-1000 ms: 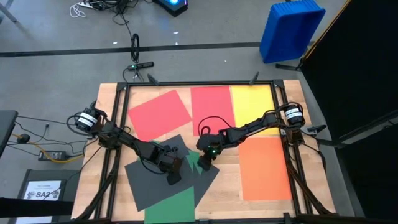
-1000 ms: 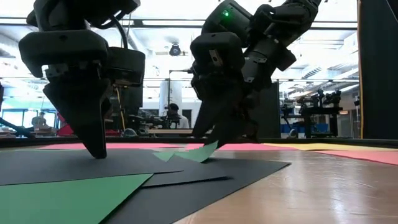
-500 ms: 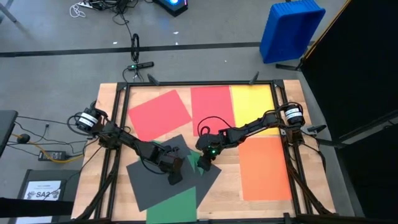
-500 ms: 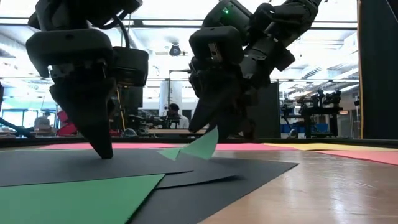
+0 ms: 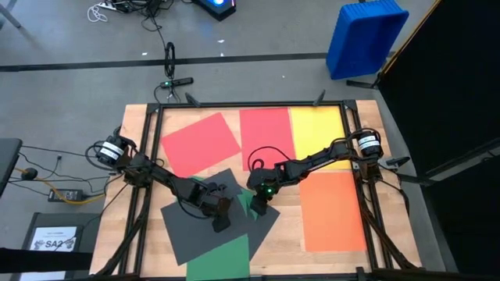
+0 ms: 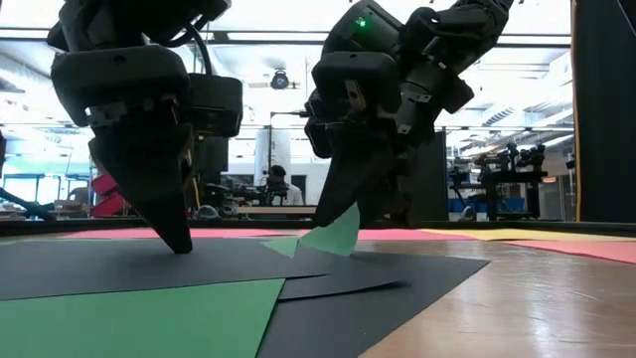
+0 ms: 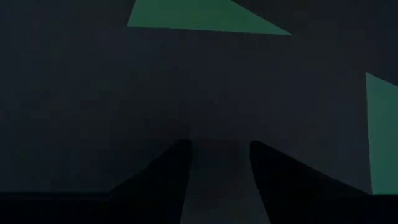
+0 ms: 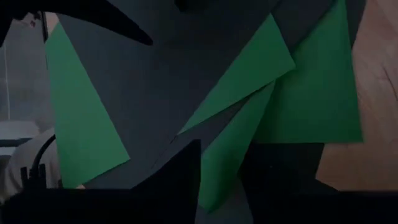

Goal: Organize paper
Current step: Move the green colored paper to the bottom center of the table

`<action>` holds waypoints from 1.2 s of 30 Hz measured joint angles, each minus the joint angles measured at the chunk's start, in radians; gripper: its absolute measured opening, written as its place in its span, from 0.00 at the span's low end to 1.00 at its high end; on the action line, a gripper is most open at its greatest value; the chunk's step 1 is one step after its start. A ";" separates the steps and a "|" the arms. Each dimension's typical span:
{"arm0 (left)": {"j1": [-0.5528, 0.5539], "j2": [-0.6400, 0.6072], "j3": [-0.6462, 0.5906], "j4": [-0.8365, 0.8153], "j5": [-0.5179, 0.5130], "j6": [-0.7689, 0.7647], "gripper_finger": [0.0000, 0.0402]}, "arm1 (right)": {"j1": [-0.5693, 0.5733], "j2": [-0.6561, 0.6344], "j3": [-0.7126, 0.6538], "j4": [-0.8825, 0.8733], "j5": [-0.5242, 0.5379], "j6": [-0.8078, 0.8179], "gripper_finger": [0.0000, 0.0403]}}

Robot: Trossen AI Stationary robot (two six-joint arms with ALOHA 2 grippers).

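Two red sheets (image 5: 200,140), one yellow (image 5: 319,134), one orange (image 5: 333,209).

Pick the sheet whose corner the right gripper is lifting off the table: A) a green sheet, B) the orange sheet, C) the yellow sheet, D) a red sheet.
A: in the low view the right gripper has a raised corner of a green sheet between its jaws, above the dark grey sheets; the orange sheet lies flat to the side.

Wrist views dim; low view backlit.
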 joint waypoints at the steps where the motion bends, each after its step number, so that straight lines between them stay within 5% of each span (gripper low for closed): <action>1: 0.000 0.000 0.000 0.003 -0.001 0.000 0.39 | 0.000 0.000 0.000 0.001 0.001 -0.010 0.19; 7: 0.000 0.000 0.000 0.006 -0.003 0.006 0.39 | -0.001 0.000 0.000 0.000 0.007 -0.077 0.02; 24: -0.002 -0.066 -0.003 -0.171 0.061 0.033 0.39 | -0.005 -0.005 0.000 -0.059 -0.006 -0.120 0.00; 36: -0.002 -0.134 -0.003 -0.200 -0.030 0.026 0.39 | -0.003 -0.007 0.002 0.001 -0.041 -0.060 0.00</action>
